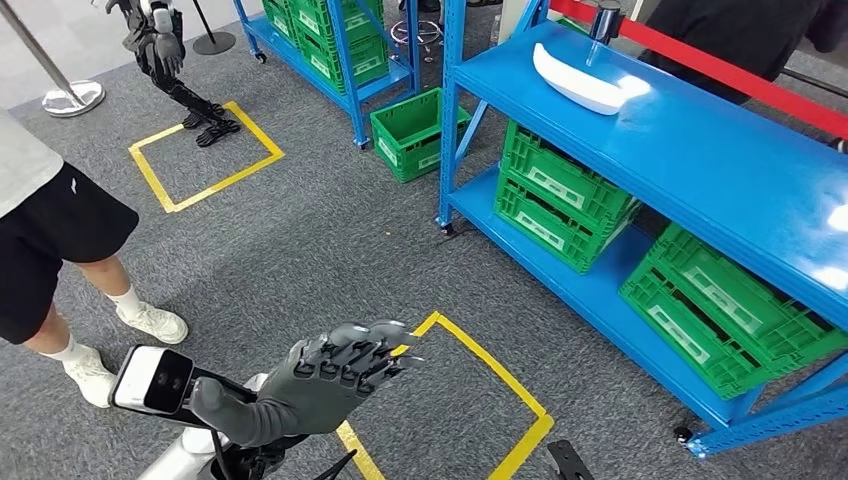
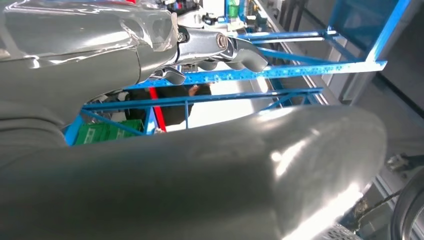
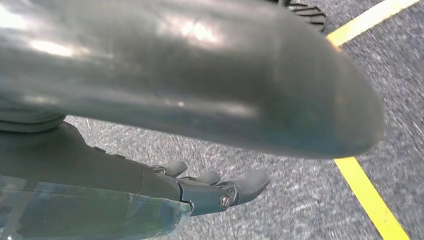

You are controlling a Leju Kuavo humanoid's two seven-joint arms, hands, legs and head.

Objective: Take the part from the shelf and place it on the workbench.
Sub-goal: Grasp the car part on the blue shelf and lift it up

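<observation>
The white curved part (image 1: 585, 80) lies on the top board of the blue shelf (image 1: 700, 160) at the upper right. My left hand (image 1: 330, 375) is raised low in the head view, well short of the shelf, its fingers stretched apart and holding nothing. The left wrist view has that left hand (image 2: 200, 170) looking toward blue shelf frames, its fingers (image 2: 235, 50) straight. In the right wrist view my right hand (image 3: 175, 75) hangs over grey carpet with fingers (image 3: 220, 192) extended and nothing in it.
Green crates (image 1: 560, 195) fill the shelf's lower level, and one green crate (image 1: 415, 135) stands on the floor. Yellow tape (image 1: 500, 385) marks a square at my feet. A person (image 1: 60, 250) stands at left. Another robot (image 1: 165, 50) stands far left, by a second blue rack (image 1: 335, 50).
</observation>
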